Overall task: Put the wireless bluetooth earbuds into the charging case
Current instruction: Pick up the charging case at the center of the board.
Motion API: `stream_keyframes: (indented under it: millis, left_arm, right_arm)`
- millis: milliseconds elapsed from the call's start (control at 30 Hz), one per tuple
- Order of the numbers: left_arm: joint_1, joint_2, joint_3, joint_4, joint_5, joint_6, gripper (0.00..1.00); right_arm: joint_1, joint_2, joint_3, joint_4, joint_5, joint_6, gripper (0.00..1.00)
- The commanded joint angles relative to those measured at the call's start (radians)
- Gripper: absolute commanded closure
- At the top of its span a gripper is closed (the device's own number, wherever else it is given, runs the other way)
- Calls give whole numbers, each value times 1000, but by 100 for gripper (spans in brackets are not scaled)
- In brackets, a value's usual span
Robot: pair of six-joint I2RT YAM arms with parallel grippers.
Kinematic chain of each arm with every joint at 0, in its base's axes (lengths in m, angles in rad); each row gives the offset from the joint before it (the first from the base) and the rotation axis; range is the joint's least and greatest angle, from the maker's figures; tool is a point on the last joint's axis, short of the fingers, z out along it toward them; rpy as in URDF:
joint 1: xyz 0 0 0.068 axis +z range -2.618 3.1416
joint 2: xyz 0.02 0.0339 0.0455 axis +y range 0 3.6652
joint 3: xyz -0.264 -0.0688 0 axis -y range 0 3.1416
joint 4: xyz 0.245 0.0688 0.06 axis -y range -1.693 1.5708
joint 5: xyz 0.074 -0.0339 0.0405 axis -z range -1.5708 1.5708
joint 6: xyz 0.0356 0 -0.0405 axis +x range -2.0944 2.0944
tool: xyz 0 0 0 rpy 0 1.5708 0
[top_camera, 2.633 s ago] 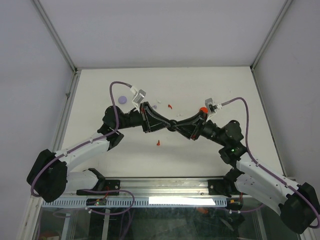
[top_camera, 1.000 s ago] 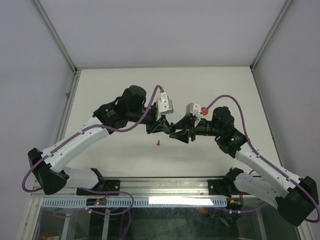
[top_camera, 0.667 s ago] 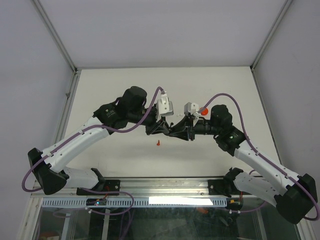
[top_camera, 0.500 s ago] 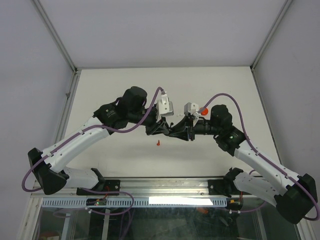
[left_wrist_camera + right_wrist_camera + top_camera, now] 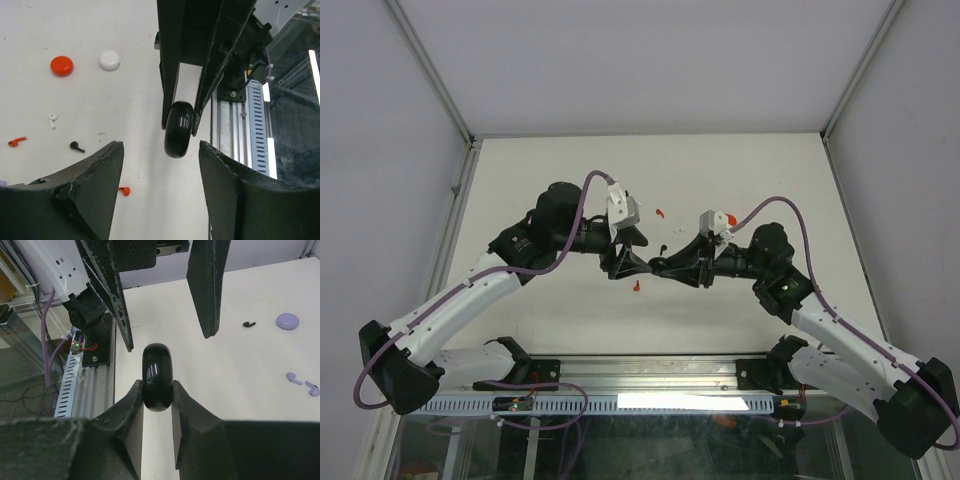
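My right gripper (image 5: 157, 386) is shut on a glossy black charging case (image 5: 158, 377), held on edge above the table. The same case (image 5: 179, 129) hangs just beyond my left gripper (image 5: 160, 148), whose jaws stand open and apart from it. From above, both grippers meet mid-table around the case (image 5: 658, 265). Earbuds lie loose: a red earbud (image 5: 124, 190) under the left gripper, a black earbud (image 5: 76, 146), a white earbud (image 5: 52, 120), another red one (image 5: 17, 141), and two lavender earbuds (image 5: 294, 378).
A red case (image 5: 62, 65) and a white case (image 5: 109, 59) lie further back on the table. A lavender case (image 5: 287, 320) sits near the black earbud (image 5: 249, 324). The metal rail (image 5: 650, 375) runs along the near edge.
My left gripper has opened, let go of the black case and drawn back to the left. The right gripper has closed on the case and holds it alone.
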Motion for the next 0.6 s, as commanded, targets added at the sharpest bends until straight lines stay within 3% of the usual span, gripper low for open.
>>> stream_keyframes:
  millis: [0,567]
  left_arm:
    - [4,-44,-47,195,86,-102,37]
    - [5,1,-103,336,93,-217,32]
  right_arm:
    - [3,-37,-43,199,23,113,100]
    - [3,-61,-85,267,49,161,100]
